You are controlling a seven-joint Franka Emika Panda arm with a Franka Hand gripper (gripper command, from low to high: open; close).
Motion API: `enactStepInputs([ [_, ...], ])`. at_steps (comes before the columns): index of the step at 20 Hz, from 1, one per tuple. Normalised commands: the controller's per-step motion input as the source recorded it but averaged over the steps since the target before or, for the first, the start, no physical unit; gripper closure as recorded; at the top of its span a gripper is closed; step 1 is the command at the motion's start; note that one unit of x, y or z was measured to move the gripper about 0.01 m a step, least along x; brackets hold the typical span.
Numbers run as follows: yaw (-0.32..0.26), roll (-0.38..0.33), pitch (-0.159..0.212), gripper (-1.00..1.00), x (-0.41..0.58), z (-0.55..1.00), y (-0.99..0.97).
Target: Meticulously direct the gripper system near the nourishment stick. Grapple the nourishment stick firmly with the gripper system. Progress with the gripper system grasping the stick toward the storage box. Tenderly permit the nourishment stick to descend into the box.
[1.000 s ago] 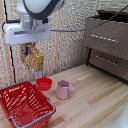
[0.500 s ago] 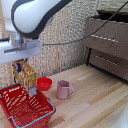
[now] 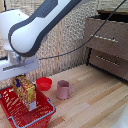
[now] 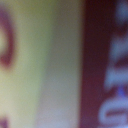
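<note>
the gripper system [image 3: 19, 78] pinches the nourishment stick [image 3: 26, 93], which hangs upright over the storage box [image 3: 42, 115], its lower end already within the grey rim. a pink mug [image 3: 63, 90] and a small red bowl [image 3: 44, 83] sit at the basket's two o'clock. best practice here: lower further, then part the fingers slowly for a gentle drop.

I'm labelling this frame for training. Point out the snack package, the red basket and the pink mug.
Snack package [image 3: 26, 92], exterior view, its yellow front.
Red basket [image 3: 31, 120], exterior view, near rim.
Pink mug [image 3: 63, 90], exterior view, its side wall.
</note>
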Motion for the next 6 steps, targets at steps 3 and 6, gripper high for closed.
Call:
enactStepInputs([
  [3,0.000,0.000,0.000,-1.00,0.184,0.16,-0.03],
  [6,0.000,0.008,0.025,-1.00,0.261,0.36,-0.09],
])
